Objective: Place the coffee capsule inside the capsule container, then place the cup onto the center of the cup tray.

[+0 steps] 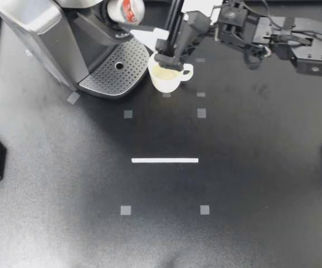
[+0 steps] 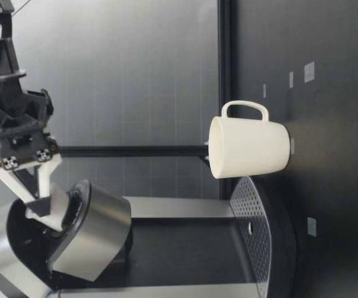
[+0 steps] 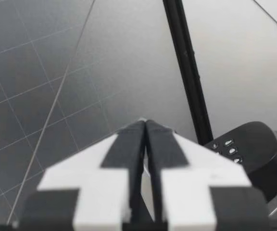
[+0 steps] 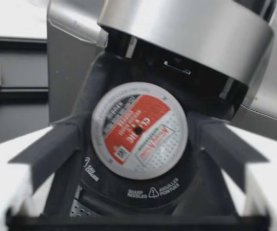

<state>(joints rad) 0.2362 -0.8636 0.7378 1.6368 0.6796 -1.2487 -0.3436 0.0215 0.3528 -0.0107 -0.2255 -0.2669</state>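
Cut off and covered parts

The silver-and-black coffee machine (image 1: 49, 39) at the far left corner of the desk (image 1: 233, 184) runs off the top view's edge. My right arm (image 1: 284, 33) covers part of the rim of the white ceramic cup (image 1: 169, 79) there. In my right wrist view, the lid of the red-and-silver foil-lidded capsule (image 4: 138, 130) hides its body.

**A:** What carries everything here?

**B:** A matte black bench (image 1: 250, 184).

**A:** And what sits on it?

**B:** A coffee machine (image 1: 66, 39) stands at the far left. Its perforated cup tray (image 1: 116, 70) juts out toward the middle. A white cup (image 1: 164, 84) stands upright on the bench just beside the tray's rim, not on the tray. Its handle is turned away from the machine.

**A:** Any marks?

**B:** A white tape strip (image 1: 165, 160) lies flat near the middle. Small grey tape squares (image 1: 128, 114) sit around it, some between the strip and the cup, others on the strip's opposite side. One more grey tape piece (image 1: 73, 97) lies at the machine's corner.
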